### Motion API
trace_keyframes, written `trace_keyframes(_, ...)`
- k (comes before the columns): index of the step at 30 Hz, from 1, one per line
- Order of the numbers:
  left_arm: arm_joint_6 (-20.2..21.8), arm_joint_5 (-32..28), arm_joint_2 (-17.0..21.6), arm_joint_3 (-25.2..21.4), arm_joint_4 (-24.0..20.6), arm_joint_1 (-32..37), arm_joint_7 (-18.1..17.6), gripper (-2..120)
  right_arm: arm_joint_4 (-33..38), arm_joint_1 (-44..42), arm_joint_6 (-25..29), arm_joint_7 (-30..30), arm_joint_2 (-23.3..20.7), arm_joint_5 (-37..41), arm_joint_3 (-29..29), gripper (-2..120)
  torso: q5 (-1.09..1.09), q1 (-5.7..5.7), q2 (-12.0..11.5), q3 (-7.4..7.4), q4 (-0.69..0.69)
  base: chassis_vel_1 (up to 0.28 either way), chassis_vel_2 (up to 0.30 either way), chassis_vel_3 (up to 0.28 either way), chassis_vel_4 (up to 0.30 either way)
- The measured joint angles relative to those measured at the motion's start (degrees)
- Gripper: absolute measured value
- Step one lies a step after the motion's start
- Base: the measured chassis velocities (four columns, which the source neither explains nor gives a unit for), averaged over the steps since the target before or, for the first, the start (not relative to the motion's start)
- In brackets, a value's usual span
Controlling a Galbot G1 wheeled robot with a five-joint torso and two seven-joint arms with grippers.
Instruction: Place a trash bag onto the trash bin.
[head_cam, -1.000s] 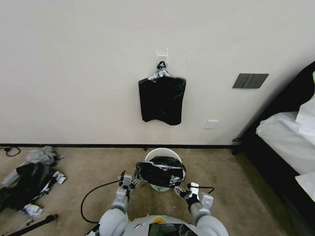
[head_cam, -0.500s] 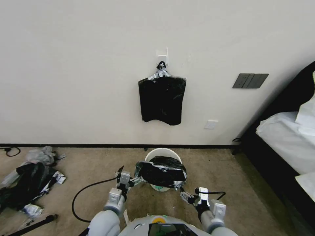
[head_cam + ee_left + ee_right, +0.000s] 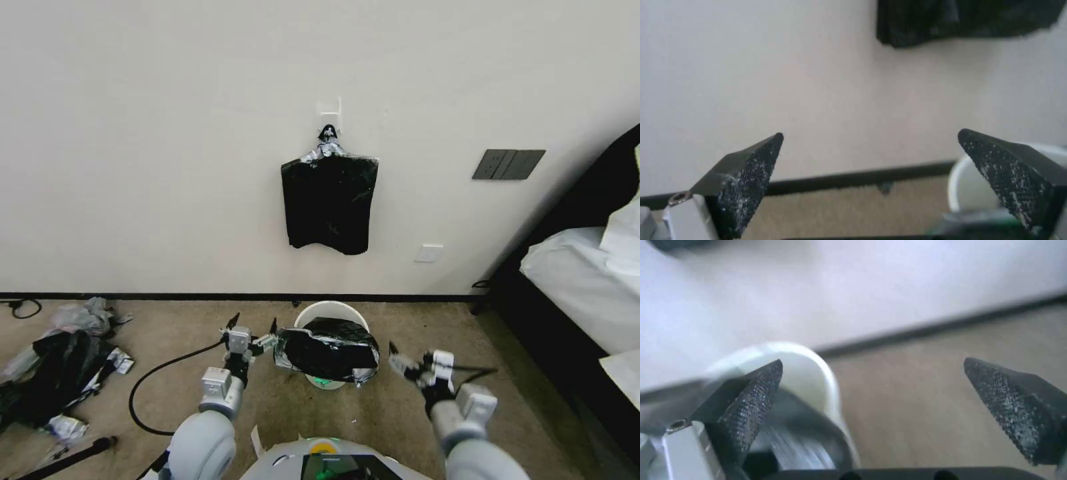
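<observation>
- The trash bag (image 3: 327, 349) lies draped over the near rim of the trash bin (image 3: 331, 309), low in the middle of the head view, on the carpet (image 3: 200, 333) near the wall.
- Only the front part of the bin's mouth is covered; the pale far rim shows bare behind the bag. As I judge it, the bag could slide off toward the robot, since nothing pins it at the back.
- The left claw (image 3: 252, 327) stands wide open just beside the bag's left edge, holding nothing. The right claw (image 3: 399, 360) is also spread wide and empty, a little apart from the bag's right edge.
- With both claws free, a loose fold could sag into the bin or catch on a finger if either arm swings close.
- The bag's long axis runs left to right across the frame, its silvery rim facing the robot, its mouth not plainly readable.
</observation>
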Motion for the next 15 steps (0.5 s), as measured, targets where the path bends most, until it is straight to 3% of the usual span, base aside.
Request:
trace_keyframes(1,-0.6,0.4,-1.0,-0.8,0.4,0.2,0.3,100,-1.4,2.7,-1.0,-4.1,-0.6,2.2,1.3,100,0.01,0.0,0.0,0.0,0.0,0.0,0.0,0.0,0.0)
trace_keyframes(2,-0.6,0.4,-1.0,-0.8,0.4,0.2,0.3,100,-1.4,2.7,-1.0,-4.1,-0.6,2.2,1.3,100,0.01,0.0,0.0,0.0,0.0,0.0,0.0,0.0,0.0)
trace_keyframes(5,-0.8,1.7,-3.8,-3.2,0.5,1.6,1.1,100,-7.6,11.1,-7.0,-16.0,-3.6,7.2,3.3,100,0.03,0.0,0.0,0.0,0.01,0.0,0.0,0.0,0.0)
trace_keyframes(9,-3.1,2.6,-4.8,-4.9,0.8,2.9,2.8,100,-10.4,16.9,-11.3,-22.6,-6.7,9.2,3.1,100,0.0,0.0,0.0,0.01,0.02,0.0,0.0,0.0,0.0)
trace_keyframes(13,-9.6,2.7,-5.2,-7.6,2.5,4.6,9.3,100,-18.9,32.2,-18.5,-30.1,-13.0,13.3,-1.5,100,0.01,0.0,0.0,0.01,0.02,0.0,0.0,0.0,0.0)
trace_keyframes(15,-11.2,2.8,-5.6,-8.2,3.1,5.1,10.7,100,-22.2,36.7,-20.0,-31.9,-14.3,14.2,-3.7,100,0.04,0.0,0.0,0.01,0.02,0.0,0.0,0.0,0.0)
